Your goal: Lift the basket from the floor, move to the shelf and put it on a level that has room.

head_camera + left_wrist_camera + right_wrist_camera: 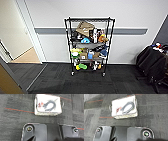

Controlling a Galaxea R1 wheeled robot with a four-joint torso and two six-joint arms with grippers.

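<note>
The basket (pixel 47 114) stands on the dark carpet floor (pixel 15 121) under both wrist cameras. It is cream woven with a white lining, and a dark curved object and a small red thing lie inside. In the right wrist view the basket (pixel 126 116) is also seen from above, apart from the robot's dark plate. The shelf (pixel 88 45), a black wire rack on casters, stands against the white wall across the carpet in the head view. Its top level (pixel 88 19) looks bare, while the lower tiers are crowded with boxes and toys.
An open doorway with tan flooring (pixel 27 56) lies to the left of the shelf, with a door leaf (pixel 7 80) at the near left. A dark heap of bags or furniture (pixel 152 60) sits at the right. Carpet (pixel 85 82) stretches before the shelf.
</note>
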